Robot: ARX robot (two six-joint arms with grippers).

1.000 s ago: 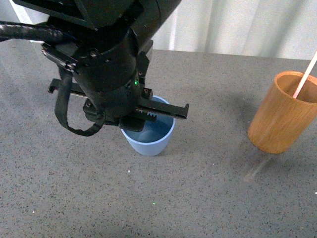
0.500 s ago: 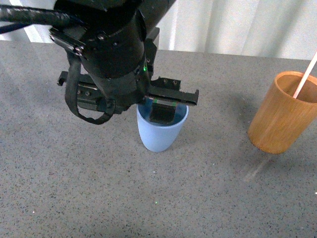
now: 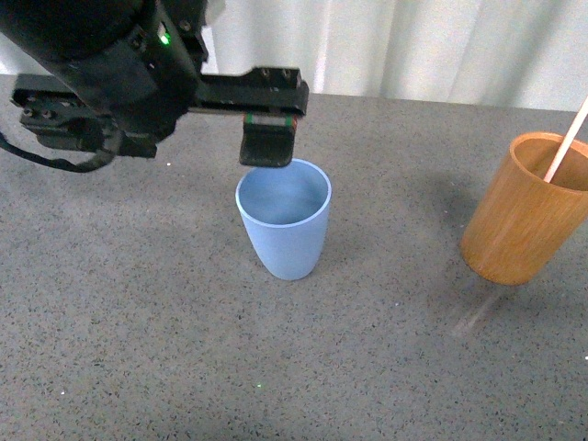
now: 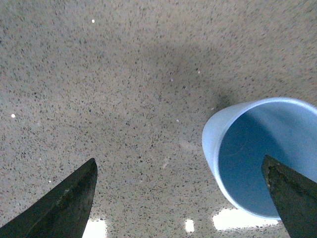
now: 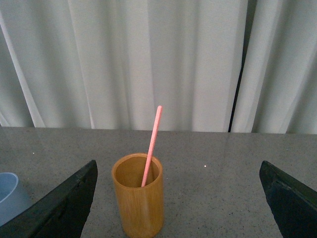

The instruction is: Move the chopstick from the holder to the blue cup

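Chopstick (image 3: 568, 138) leans inside the holder (image 3: 519, 216) on the robot's right, its upper end rising past the rim. The grey speckled table (image 3: 138, 349) carries both cups. The left gripper (image 4: 178, 163) hangs over the far rim of the blue cup (image 3: 285, 230), jaws spread wide and empty. The right gripper (image 5: 178, 166), likewise wide and empty, faces the holder. Holder and blue cup stand upright, well apart.

Grey speckled table (image 3: 138, 349) fills the frame; white pleated curtains (image 3: 413, 46) run along the top, a dark gap (image 5: 241, 64) between two panels.
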